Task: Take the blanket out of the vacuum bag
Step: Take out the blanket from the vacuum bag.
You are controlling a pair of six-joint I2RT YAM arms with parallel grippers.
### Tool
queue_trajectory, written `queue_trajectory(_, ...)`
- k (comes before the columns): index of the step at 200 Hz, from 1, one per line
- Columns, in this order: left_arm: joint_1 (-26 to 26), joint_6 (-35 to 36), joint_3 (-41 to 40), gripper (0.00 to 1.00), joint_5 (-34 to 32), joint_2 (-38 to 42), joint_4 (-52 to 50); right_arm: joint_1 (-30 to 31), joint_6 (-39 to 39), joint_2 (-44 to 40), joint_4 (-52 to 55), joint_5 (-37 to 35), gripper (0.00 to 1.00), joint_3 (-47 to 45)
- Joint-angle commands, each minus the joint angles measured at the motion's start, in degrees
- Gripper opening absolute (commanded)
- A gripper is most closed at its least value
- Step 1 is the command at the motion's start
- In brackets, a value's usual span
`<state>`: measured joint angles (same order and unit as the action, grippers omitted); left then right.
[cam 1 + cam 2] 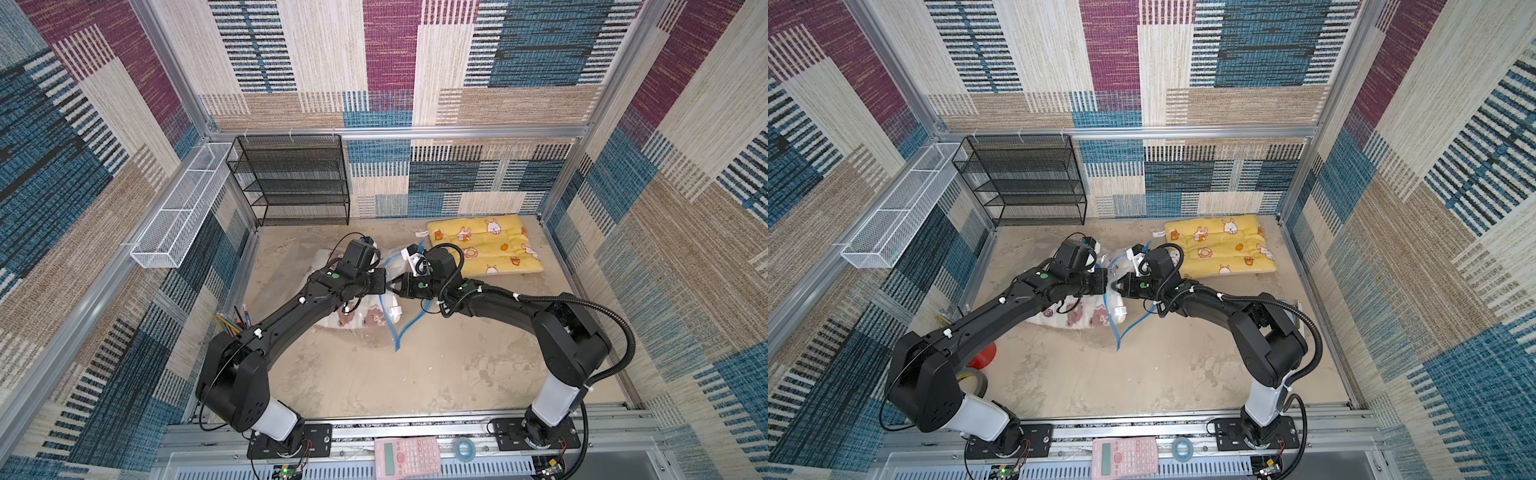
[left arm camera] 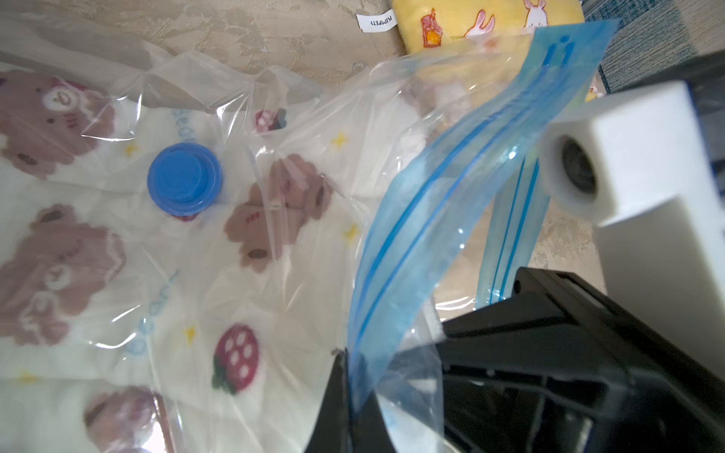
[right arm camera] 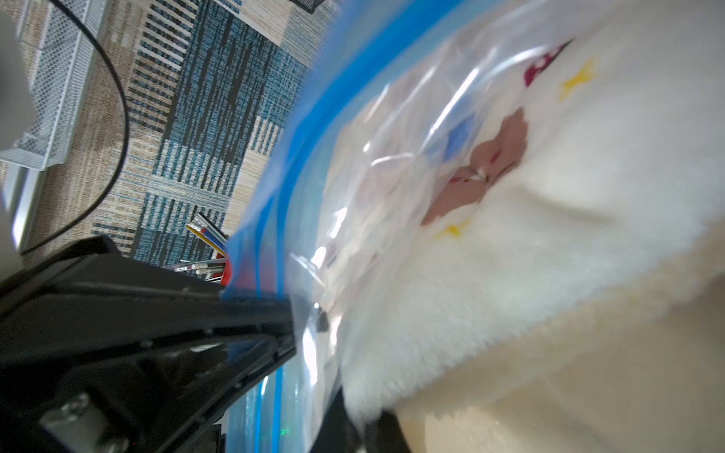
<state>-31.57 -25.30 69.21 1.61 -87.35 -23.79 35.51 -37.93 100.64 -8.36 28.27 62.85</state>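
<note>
My left gripper [image 1: 386, 284] was clamped on one lip of the vacuum bag [image 2: 274, 117] at its blue zip strip [image 2: 431, 204]. My right gripper [image 1: 397, 286], nose to nose with it, was pinched shut on the blanket's edge at the bag's mouth. The strip ran in two separate bands there, so I judged the mouth at least partly unzipped and held up off the table [image 1: 436, 374]. The bear-print blanket [image 3: 529, 255] lay mostly inside, under the plastic around the blue valve cap [image 2: 184, 178]. What remained was drawing the blanket out.
</note>
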Motion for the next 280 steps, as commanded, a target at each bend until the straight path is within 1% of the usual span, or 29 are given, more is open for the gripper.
queue_trajectory(1, 0.11, 1.05, 0.49, 0.0, -0.81, 0.36, -0.58, -0.08, 5.13, -1.36, 3.16, -6.94, 0.0, 1.2)
queue_trajectory(26, 0.09, 1.07, 0.49, 0.0, -0.71, 0.47, -0.55, -0.69, 7.24, -2.41, 4.71, -10.61, 0.0, 1.23)
queue_trajectory(56, 0.11, 1.12, 0.49, 0.0, -0.72, 0.52, -0.54, -0.97, 7.93, -2.65, 5.1, -10.78, 0.0, 0.89)
queue_trajectory(73, 0.04, 1.06, 0.49, 0.0, -0.79, 0.65, -0.53, -0.97, 7.38, -2.48, 4.48, -9.8, 0.0, 0.48)
queue_trajectory(102, 0.1, 1.55, 0.61, 0.0, -1.21, 0.34, -0.64, -0.59, 4.24, -1.08, 0.76, -5.31, 0.0, -0.62)
queue_trajectory(144, 0.04, 1.57, 1.24, 0.0, -2.33, 1.62, -1.7, 1.82, 2.38, 2.5, -1.34, -3.8, 0.0, 1.39)
queue_trajectory(164, -0.07, 2.89, 5.16, 0.0, -2.82, 2.03, -3.9, 2.03, 0.71, 3.35, -3.08, -3.76, 0.0, 1.83)
queue_trajectory(189, -0.01, 5.89, 13.16, 0.0, -5.43, -0.64, -8.83, 2.6, -1.43, 4.87, -5.87, -3.6, 0.0, 2.65)
queue_trajectory(208, -0.07, 6.82, 15.15, 0.0, -4.74, -2.38, -8.99, 3.46, -2.38, 6.82, -6.67, -3.4, 0.0, 3.97)
queue_trajectory(226, -0.07, 7.77, 13.57, 0.0, -4.57, -3.19, -8.07, 4.19, -2.85, 8.36, -6.83, -3.26, 0.0, 5.06)
queue_trajectory(254, -0.07, 8.84, 6.39, 0.0, -6.26, -2.55, -2.9, 4.57, -3.38, 10.3, -6.8, -2.7, 0.0, 6.48)
queue_trajectory(270, -0.07, 8.66, 4.86, 0.0, -5.79, -2.06, -2.74, 4.57, -3.38, 11.13, -6.74, -2.63, 0.0, 7.19)
queue_trajectory(280, -0.05, 8.95, 4.75, 0.0, -4.18, -1.83, -3.03, 4.57, -3.31, 11.58, -6.65, -2.77, 0.0, 7.57)
